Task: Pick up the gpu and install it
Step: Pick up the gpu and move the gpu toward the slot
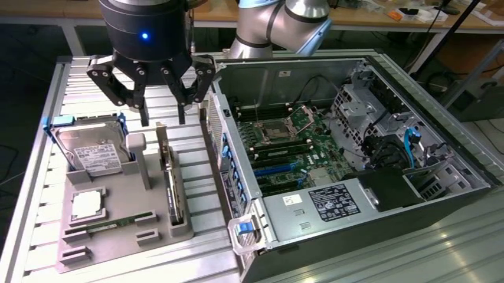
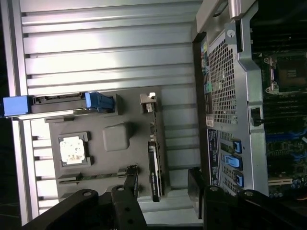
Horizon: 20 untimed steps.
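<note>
Currently my gripper [image 1: 164, 117] hangs released above the case side of the grey tray [image 1: 118, 253]. Its fingers [image 1: 145, 109] are spread wide, with nothing between them and nothing touched.

Item under inspection: the gpu [image 1: 172, 191]. It stands on edge in a slot along the side of the tray nearest the computer case [image 1: 268, 76]. It is not lifted and not installed. Its long axis runs parallel to the open side of the case, from the tray's far end toward its near end as the exterior view shows it.

Relation of note: the gpu lies below me, clearly apart. Its length extends toward both ends of the tray from where my fingertips hang. In the wrist view my gripper [image 2: 163, 178] shows one finger on each side of the card's line, so the gpu [image 2: 154, 165] runs lengthwise between them. I judge my closing direction to be across the card's thin dimension, not along its length.

Other contents of the tray [image 2: 103, 163] sit on the side away from the case:
- a hard drive [image 1: 91, 150], upright at the far corner
- a processor chip [image 1: 87, 203], lying flat
- a memory stick [image 1: 110, 224], in its own slot

The motherboard [image 1: 291, 147] lies exposed inside the case. Tray and case both rest on the ribbed metal table [image 1: 79, 76].
</note>
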Available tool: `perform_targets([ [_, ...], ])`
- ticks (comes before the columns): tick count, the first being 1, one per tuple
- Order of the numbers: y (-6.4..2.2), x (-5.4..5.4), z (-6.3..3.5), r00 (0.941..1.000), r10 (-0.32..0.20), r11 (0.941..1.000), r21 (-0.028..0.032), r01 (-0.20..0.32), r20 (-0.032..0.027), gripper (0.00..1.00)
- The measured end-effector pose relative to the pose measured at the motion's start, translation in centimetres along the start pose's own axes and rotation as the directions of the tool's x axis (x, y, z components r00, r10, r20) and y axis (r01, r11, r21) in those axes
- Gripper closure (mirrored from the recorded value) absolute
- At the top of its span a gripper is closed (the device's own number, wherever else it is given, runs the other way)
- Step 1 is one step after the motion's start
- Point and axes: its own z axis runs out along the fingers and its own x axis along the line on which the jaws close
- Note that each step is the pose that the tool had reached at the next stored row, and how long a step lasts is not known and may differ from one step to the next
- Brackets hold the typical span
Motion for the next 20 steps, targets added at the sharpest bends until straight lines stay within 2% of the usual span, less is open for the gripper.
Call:
perform_targets([
  [20,-0.73,0.0,1.91,1.0,0.0,1.0,0.0001,0.0,-0.0001,0.46],
])
